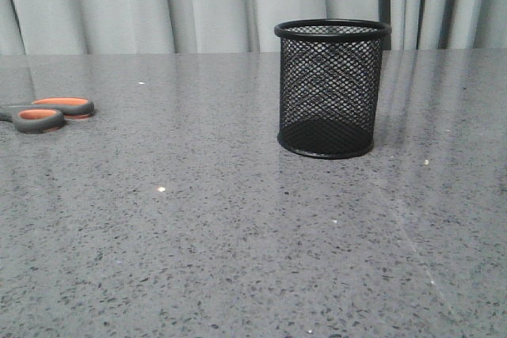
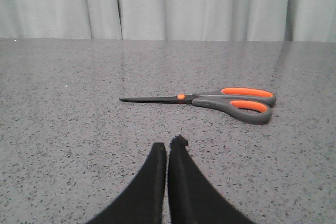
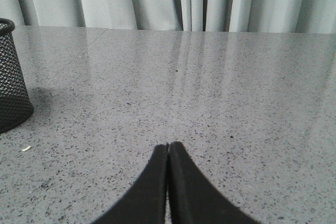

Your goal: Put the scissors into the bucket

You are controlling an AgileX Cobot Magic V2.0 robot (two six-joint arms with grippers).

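The scissors with dark grey handles lined in orange, an orange pivot dot and dark blades (image 2: 210, 101) lie flat and closed on the speckled grey stone table (image 1: 238, 243), well to the left of the small black wire-mesh cylindrical bucket (image 1: 331, 89), which stands upright and empty with its mouth open upward. In the left wrist view the scissors lie crosswise just ahead of the left tool (image 2: 169, 148), whose black fingers are pressed together on nothing. The right tool (image 3: 168, 148) is likewise pinched closed and empty, near the bucket's other side.

The risks, as I judge them: the scissors lie flush on a smooth table, so fingers closing on them could skid them away or pinch only one handle loop. The bucket looks light; long blades catching its rolled rim or mesh could tip it over.
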